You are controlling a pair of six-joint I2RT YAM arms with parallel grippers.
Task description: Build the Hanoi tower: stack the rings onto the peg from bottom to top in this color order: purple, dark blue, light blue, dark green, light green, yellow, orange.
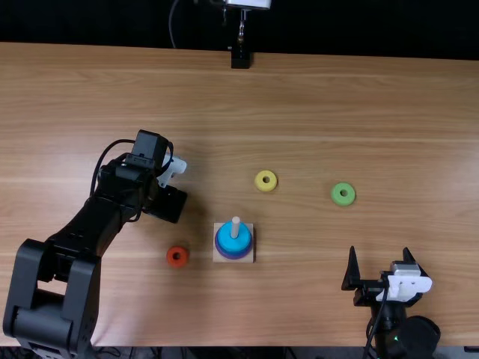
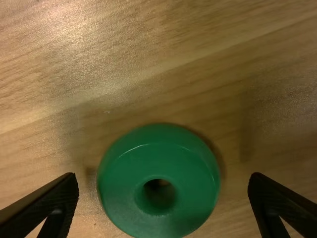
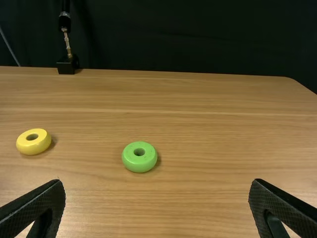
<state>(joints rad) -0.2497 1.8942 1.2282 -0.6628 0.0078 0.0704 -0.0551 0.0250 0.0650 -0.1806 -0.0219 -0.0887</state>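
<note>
One dark green ring (image 2: 158,163) is straddled, ungripped, by the wide left pincer (image 1: 166,203). Right of it, one peg (image 1: 236,226) is stacked with light blue (image 1: 233,239) above purple (image 1: 234,256); one yellow ring (image 1: 258,182) is placed beyond the peg. One orange ring (image 1: 171,259) is set nearer the desk's (image 1: 337,97) front. Beyond the wide right pincer (image 1: 379,250), one light green ring (image 1: 337,197) is laid.

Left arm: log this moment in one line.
left gripper: open, over dark green ring | right gripper: open, empty | peg: light blue ring topmost | also loose: light green ring, yellow ring, orange ring
</note>
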